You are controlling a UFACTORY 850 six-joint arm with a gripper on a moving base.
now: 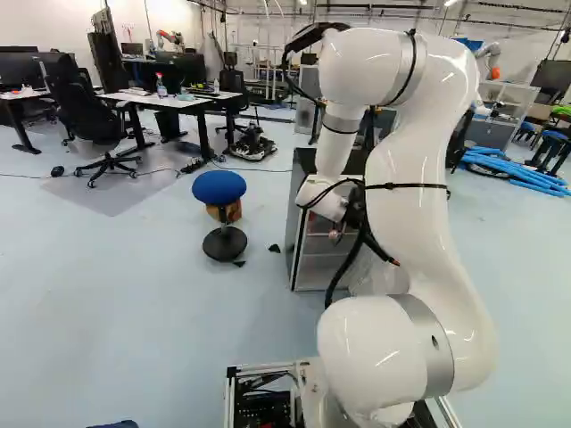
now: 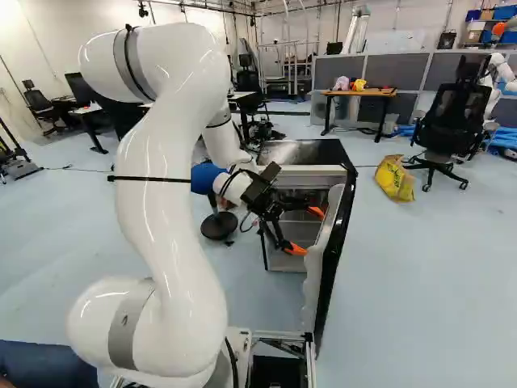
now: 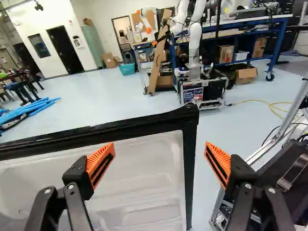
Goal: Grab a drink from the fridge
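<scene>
Gripper (image 2: 306, 230), black, orange-padded: we're holding jaws wide apart, gripping nothing, facing black-edged white plastic fridge door (image 3: 144, 166) ahead.

No text or number could be read: the marks on the yellow bag (image 2: 395, 179) and the label (image 3: 193, 94) on another robot's base (image 3: 213, 90) were too small.
</scene>
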